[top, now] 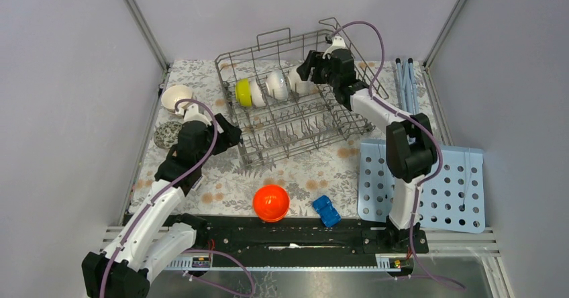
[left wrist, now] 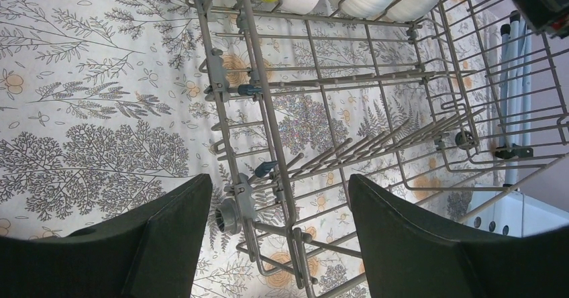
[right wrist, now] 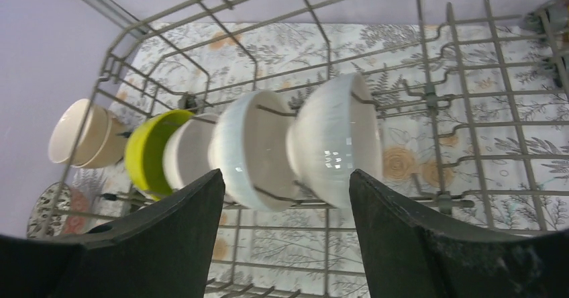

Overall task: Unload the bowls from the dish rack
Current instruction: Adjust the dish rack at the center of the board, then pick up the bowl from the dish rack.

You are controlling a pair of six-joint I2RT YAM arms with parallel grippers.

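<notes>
My left fingers (top: 230,132) are spread apart with nothing between them. They hover at the 8 o'clock corner of the dish rack (top: 295,127). From my left wrist I look down on that corner's wires and a small wheel (left wrist: 228,216), with the flowered tabletop (top: 221,180) beneath.

My right fingers (top: 307,67) are also parted and empty. They reach in over the rack's 1 o'clock side and point toward 9 o'clock, along a row of four bowls standing on edge among the tines at the rack's far end. Just beside my right fingers is a white bowl (right wrist: 335,137). Next comes a second white bowl (right wrist: 251,147), then a third white bowl (right wrist: 186,156) that is half hidden. A yellow-green bowl (right wrist: 149,152) stands at the 9 o'clock end of the row.

Outside the rack, a beige bowl (top: 176,97) lies on the tabletop at the rack's 9 o'clock. A patterned bowl (top: 166,135) sits near it, toward 6 o'clock. An orange bowl (top: 271,203) sits at the rack's 6 o'clock, close to the near edge. A blue toy car (top: 327,211) is just beside it at 3 o'clock. A light-blue perforated board (top: 443,190) lies at the rack's 4 o'clock.
</notes>
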